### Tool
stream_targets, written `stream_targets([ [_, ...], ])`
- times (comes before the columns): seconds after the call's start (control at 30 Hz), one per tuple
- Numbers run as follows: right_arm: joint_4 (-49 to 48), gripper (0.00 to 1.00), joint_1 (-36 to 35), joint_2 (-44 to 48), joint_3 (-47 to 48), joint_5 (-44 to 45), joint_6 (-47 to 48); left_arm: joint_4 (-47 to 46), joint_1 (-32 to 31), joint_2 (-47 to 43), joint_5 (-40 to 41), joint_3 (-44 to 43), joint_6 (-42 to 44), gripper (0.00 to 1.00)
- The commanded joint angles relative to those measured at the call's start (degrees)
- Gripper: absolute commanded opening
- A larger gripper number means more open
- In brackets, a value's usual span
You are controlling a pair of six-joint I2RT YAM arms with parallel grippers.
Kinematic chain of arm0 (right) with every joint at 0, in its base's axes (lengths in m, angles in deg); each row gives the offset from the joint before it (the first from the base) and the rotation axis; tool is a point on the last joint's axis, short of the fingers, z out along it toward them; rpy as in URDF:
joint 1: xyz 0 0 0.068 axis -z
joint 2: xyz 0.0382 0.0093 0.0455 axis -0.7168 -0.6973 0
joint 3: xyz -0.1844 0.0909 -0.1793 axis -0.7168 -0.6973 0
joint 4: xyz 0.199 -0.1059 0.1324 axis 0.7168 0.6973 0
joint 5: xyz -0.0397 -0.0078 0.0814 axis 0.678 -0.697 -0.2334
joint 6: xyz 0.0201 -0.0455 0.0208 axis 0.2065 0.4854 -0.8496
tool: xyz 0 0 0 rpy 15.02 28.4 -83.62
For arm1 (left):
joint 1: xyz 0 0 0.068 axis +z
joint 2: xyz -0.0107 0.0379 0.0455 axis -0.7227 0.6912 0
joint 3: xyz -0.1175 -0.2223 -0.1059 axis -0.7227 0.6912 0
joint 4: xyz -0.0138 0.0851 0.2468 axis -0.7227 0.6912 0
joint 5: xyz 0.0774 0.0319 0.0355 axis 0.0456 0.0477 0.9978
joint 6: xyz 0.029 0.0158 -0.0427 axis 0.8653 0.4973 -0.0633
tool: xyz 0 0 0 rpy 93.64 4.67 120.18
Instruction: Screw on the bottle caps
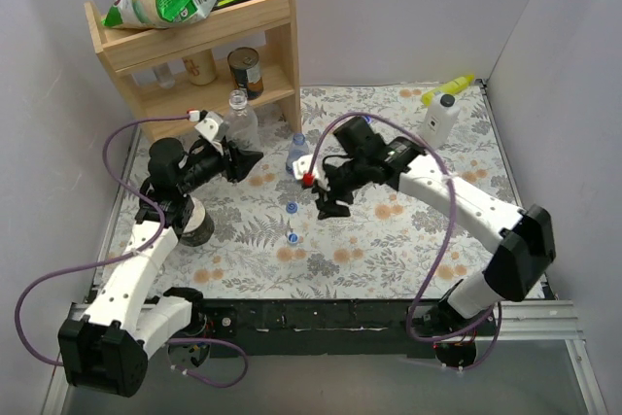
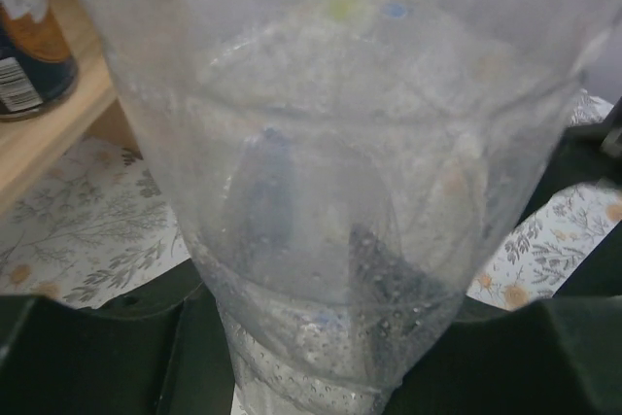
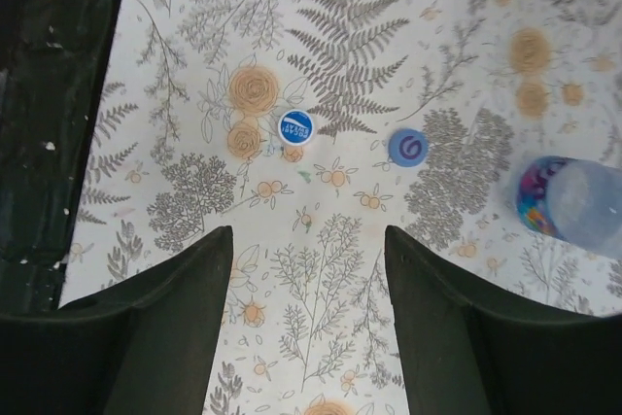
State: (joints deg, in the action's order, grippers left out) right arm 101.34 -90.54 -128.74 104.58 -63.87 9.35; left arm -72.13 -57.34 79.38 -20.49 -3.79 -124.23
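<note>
Now, starting on the left, the left fingers (image 2: pixel 97 357) are clenched on the clear bottle (image 2: pixel 321 191), low on its body, and it fills the space between them. The wall is thin and the squeeze is hard. We judge it could buckle, or spin in the grip once a cap is turned against it. The wooden shelf (image 2: pixel 58 133) stands just beside the bottle, so a careless swing might clip it.

Moving across, the right fingers (image 3: pixel 165 337) are spread wide and carry nothing. Both bottle caps lie flat on the surface (image 3: pixel 321 269), ahead of the tips and not between them. The printed cap (image 3: pixel 295 127) sits ahead of the left tip and the plain blue cap (image 3: pixel 408 147) ahead of the right tip. These are tiny, low targets. If we come down off-centre, we reckon a tip nudges a cap and it skates away across the print, or gets pinched on edge and flips.

Further right, the labelled bottle (image 3: pixel 573 203) sits just beyond the right tip, near the plain cap. A reach for that cap could knock it. Even with a clean pick, a tilted cap could cross-thread on the neck.
</note>
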Motion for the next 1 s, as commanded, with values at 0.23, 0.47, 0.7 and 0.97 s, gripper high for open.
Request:
stream_targets([
  [0.23, -7.8, 0.69, -8.9, -19.3, 1.4, 8.7, 11.8, 2.9, 7.8, -8.5, 3.6, 1.2, -7.6, 0.00],
  [0.47, -7.1, 0.68, -11.0, -26.8, 4.9, 9.5, 13.4, 1.4, 9.8, -10.5, 1.8, 3.8, -9.5, 0.00],
  [0.7, -7.2, 0.63, -12.2, -29.2, 5.6, 9.3, 13.3, 1.3, 10.9, -10.8, 1.1, 5.0, -11.1, 0.00],
  [0.97, -7.9, 0.56, -13.3, -29.6, 4.3, 10.0, 13.2, 0.4, 10.9, -10.4, 0.5, 5.7, -11.6, 0.00],
])
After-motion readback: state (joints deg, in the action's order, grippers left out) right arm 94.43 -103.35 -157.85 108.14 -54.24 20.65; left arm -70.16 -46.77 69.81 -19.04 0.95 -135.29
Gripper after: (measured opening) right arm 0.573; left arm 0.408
